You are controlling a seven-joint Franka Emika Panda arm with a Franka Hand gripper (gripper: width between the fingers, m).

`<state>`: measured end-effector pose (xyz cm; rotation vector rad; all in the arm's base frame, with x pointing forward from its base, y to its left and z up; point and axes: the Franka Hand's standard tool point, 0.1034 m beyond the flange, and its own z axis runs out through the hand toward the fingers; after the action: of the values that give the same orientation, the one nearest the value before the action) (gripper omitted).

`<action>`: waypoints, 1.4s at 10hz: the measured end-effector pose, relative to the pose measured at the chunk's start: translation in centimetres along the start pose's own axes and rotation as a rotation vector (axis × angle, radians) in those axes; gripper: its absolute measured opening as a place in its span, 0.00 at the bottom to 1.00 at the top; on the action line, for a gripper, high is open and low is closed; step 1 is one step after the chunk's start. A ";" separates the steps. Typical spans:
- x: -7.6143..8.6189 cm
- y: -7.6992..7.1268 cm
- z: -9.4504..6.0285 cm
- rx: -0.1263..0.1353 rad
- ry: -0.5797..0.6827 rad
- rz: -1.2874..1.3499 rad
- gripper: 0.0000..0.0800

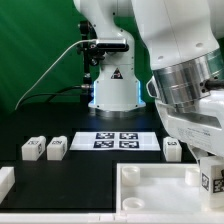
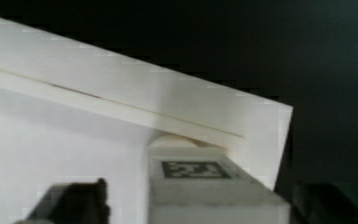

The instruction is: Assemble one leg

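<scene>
The gripper (image 2: 197,204) is spread. Its two fingers (image 2: 73,200) stand clear on either side of the leg (image 2: 195,170), touching neither face. The leg stands upright at the rim of the tray (image 2: 87,90), at the exterior view's right. Contact with the rim cannot be confirmed. The long axis of the leg runs parallel to the fingers, directly ahead of them. The next move probably requires a straight advance, then closure across the leg's width

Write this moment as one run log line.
gripper: open | leg: upright between fingers, not gripped | spare legs: three near marker board
</scene>
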<state>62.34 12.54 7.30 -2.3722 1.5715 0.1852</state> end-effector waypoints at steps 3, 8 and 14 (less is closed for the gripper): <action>-0.3 -0.1 -0.2 -0.063 0.016 -0.435 0.81; 1.9 -0.6 -0.7 -0.129 0.077 -1.078 0.81; 1.7 -0.8 -0.6 -0.103 0.111 -0.857 0.37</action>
<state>63.78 11.14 7.51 -2.9288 0.4691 -0.0557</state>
